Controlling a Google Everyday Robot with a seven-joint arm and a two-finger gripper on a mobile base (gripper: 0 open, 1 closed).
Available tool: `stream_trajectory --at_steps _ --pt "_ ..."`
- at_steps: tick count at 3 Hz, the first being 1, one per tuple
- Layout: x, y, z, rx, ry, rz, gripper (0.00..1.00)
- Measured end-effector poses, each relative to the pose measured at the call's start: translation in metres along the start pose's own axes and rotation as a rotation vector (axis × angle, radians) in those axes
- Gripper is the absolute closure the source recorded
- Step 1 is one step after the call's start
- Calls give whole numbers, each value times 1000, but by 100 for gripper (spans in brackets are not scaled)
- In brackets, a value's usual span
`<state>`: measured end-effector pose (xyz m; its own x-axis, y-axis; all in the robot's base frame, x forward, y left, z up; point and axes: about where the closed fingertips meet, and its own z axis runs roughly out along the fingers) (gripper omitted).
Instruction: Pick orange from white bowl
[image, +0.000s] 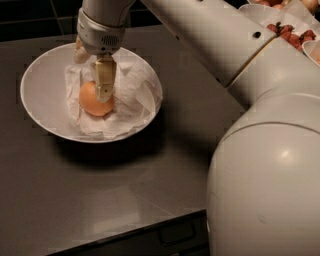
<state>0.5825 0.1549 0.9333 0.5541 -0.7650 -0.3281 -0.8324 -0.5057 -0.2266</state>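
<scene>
The orange (91, 104) lies on crumpled white paper in the middle of the wide white bowl (36, 90), at the left of the dark table. My gripper (94, 82) hangs at a slant down into the bowl over the orange. One tan finger (105, 77) stands in front of the orange's right half, with its tip low against the fruit. The other finger (80, 54) shows only as a stub at the far left, behind the orange. The jaws are apart, with the orange between them.
My large white arm (260, 150) fills the right side of the view. A smaller white bowl of red strawberries (292, 27) stands at the far right corner. The table's front edge (125, 227) runs along the bottom.
</scene>
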Motion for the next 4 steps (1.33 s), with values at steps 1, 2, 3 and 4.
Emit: stream_trajectory --at_steps 1,2,3,4 --pt "2 -1 8 -13 -27 -4 29" --pt "6 0 12 -19 -44 2 30" --pt "9 1 18 -24 -67 3 32" --pt "7 2 19 -26 -69 -1 32"
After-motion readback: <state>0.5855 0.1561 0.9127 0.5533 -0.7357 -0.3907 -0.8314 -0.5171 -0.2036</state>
